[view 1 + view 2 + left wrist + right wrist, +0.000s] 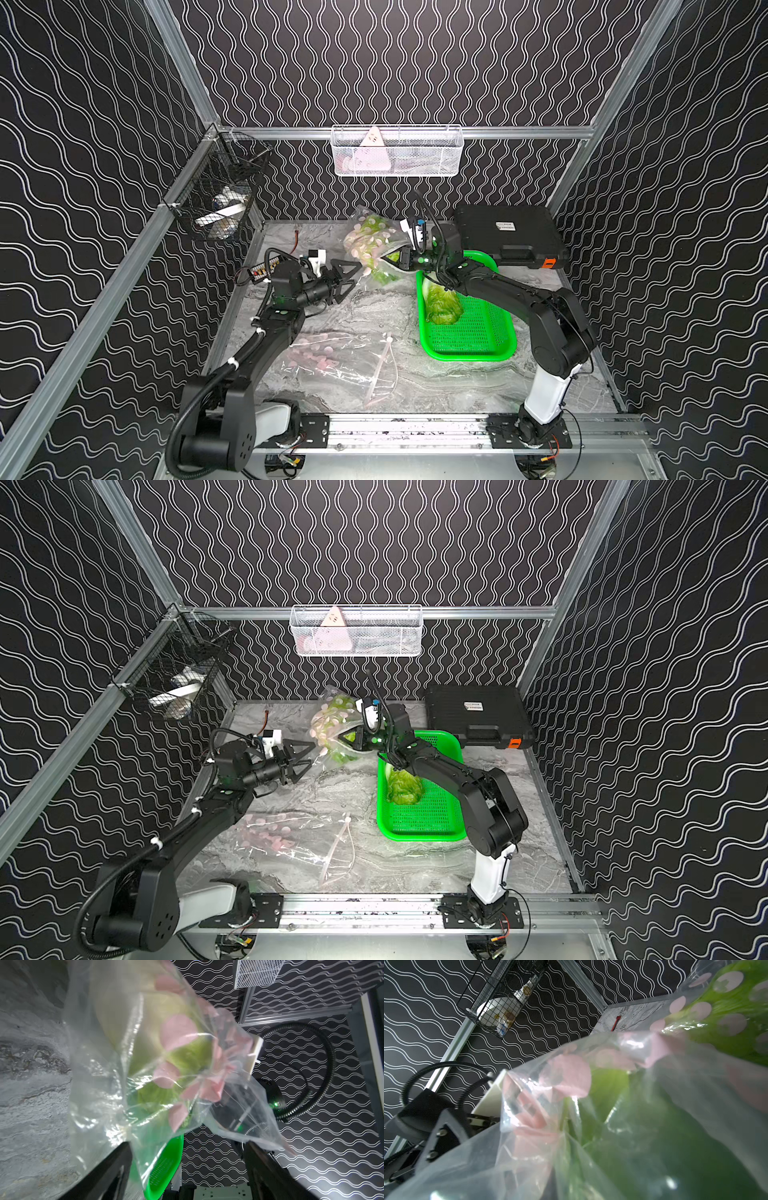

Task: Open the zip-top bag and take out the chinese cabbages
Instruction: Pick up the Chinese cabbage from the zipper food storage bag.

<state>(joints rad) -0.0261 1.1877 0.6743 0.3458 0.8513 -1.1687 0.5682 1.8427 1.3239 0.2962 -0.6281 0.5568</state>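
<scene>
The right jaws are pressed together on the zip-top bag (pixel 368 243), pinching its plastic. The bag is held up in the air over the back of the counter (pixel 374 307). It is see-through with pink dots, and it tilts up and away from the jaws.

The chinese cabbages (pixel 369 226) are inside the bag. Their green leaves show through the plastic in both top views, and they fill much of the right wrist view (pixel 726 1012). I cannot tell how many are in there.

The left jaws are spread wide. They sit just beside the low end of the bag, across from the right jaws. In the left wrist view a loose bit of the bag hangs between the two black fingers (pixel 108 1172), and the fingers are not squeezing it.

One more cabbage (pixel 442 305) lies in the green tray (pixel 469 355), partly under the right arm. The tray sits on the right side of the counter.

A second bag (pixel 332 357) lies flat on the counter between the two arms. A black case (pixel 507 232) sits in the back right corner, just behind the tray. A white wire basket (pixel 397 151) hangs on the back wall. A black wire basket (pixel 220 195) hangs on the left wall.
</scene>
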